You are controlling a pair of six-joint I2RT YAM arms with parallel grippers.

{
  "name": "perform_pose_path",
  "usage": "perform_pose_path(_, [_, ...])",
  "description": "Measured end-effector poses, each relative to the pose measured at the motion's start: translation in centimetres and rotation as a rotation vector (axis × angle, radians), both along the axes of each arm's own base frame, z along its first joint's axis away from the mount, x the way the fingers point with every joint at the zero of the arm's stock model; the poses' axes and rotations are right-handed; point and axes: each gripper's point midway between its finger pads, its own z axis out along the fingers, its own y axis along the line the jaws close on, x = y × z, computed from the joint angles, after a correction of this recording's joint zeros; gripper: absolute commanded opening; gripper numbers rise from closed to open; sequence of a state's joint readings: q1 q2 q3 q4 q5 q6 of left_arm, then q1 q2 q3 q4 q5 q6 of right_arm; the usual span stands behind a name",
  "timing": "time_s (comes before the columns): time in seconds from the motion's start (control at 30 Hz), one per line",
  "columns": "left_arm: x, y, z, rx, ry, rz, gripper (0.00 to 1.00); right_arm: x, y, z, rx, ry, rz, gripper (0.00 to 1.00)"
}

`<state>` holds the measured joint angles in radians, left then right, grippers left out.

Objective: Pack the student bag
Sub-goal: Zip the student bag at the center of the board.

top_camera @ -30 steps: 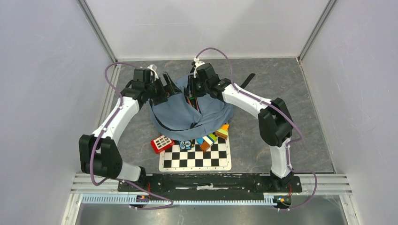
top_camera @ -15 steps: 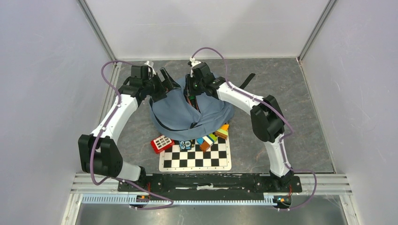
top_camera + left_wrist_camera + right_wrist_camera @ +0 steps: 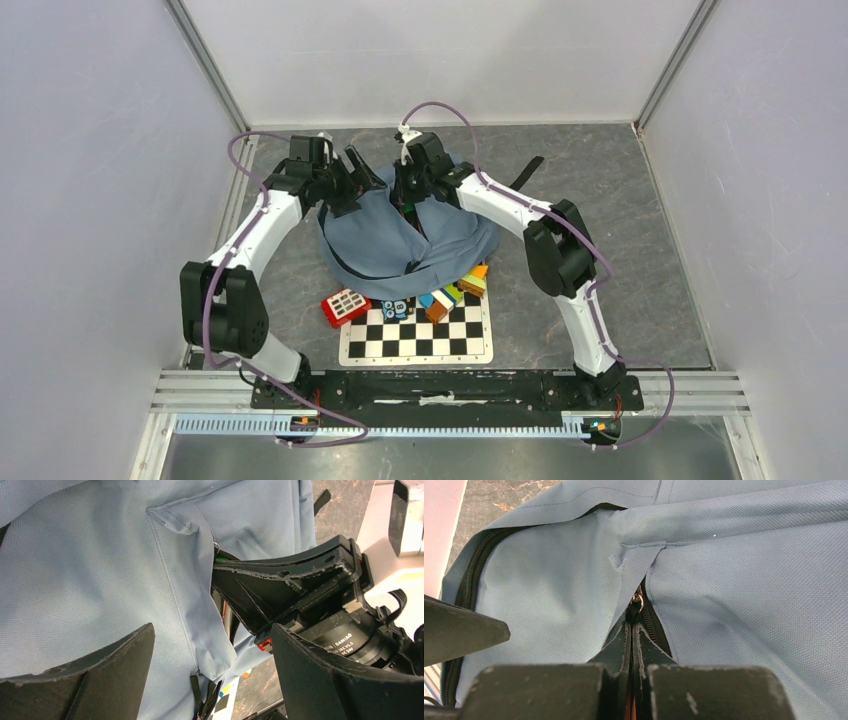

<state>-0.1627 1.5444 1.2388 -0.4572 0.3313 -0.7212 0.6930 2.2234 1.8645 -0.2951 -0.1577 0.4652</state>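
The student bag [image 3: 400,240], dusty-blue fabric with black zipper trim, lies slumped in the middle of the table behind the chessboard. My right gripper [image 3: 408,205] is at the bag's top opening. In the right wrist view its fingers [image 3: 631,625] are pressed together, tips at the small metal zipper pull [image 3: 638,600] where the black zipper [image 3: 651,625] parts, with an orange sliver between them. My left gripper [image 3: 358,172] hovers over the bag's back left edge. Its jaws stand wide apart [image 3: 212,630] above blue fabric [image 3: 100,570] and hold nothing.
A chessboard [image 3: 415,335] lies in front of the bag. A red keypad-like item [image 3: 345,305] and several coloured blocks [image 3: 455,290] sit at the bag's near edge. A black strap [image 3: 525,170] trails at the back right. White walls enclose the table.
My right gripper has closed at the zipper and shifted slightly left. The left arm's elbow has swung inward while its gripper stayed open near the bag's back left.
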Motion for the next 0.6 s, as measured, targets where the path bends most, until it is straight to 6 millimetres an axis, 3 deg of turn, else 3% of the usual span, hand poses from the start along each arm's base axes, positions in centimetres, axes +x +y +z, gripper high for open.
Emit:
perform_pose_path(0.23, [1.1,-0.2,-1.2,-0.026,0.029,0.041,0.78,-0.3,-0.6,0.3,-0.032,-0.021,0.024,0.00])
perform_pose_path(0.33, [1.8,-0.4,-1.4,-0.047,0.026,0.062,0.71,-0.8,-1.2,2.1,-0.040,-0.048,0.039,0.00])
perform_pose_path(0.47, [2.9,-0.6,-2.0,-0.070,0.029,0.086,0.68,-1.9,-2.4,3.3,-0.064,-0.071,0.061,0.00])
perform_pose_path(0.6, [3.7,-0.8,-3.2,-0.086,0.047,0.109,0.67,-2.7,-3.3,2.8,-0.101,-0.065,0.083,0.00])
